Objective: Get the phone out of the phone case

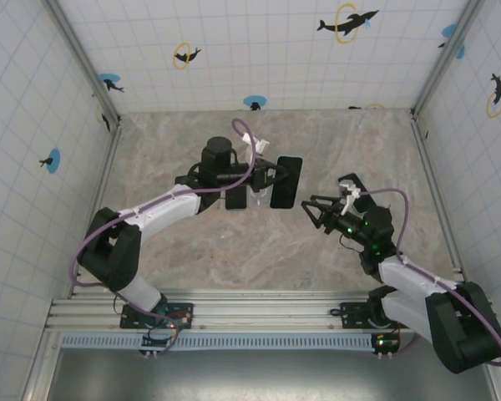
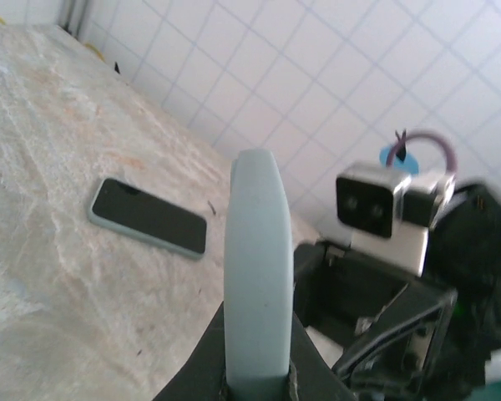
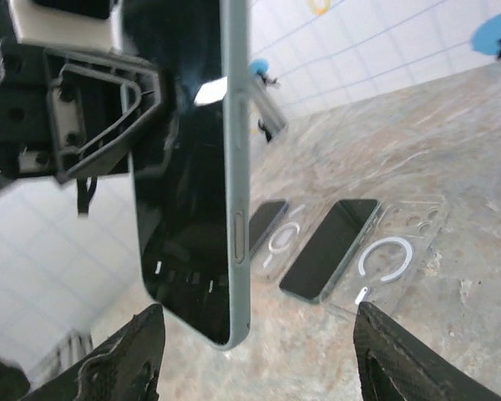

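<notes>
The left gripper (image 1: pixel 270 178) holds the phone (image 1: pixel 286 182) up in the air for peeling, and the right gripper (image 1: pixel 311 210), partly open just beside the phone, should next pinch its case rim, which is hard to see here.

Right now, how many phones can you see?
4. The held phone is in the left fingers; a nearer phone and a farther phone, partly hidden, lie on the table beside clear cases, and another lies apart from them.

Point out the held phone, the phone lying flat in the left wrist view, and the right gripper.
held phone (image 3: pixel 184 242), right wrist view, dark screen.
flat phone (image 2: pixel 148 215), left wrist view, screen centre.
right gripper (image 3: pixel 259 351), right wrist view, midway between fingertips.
</notes>
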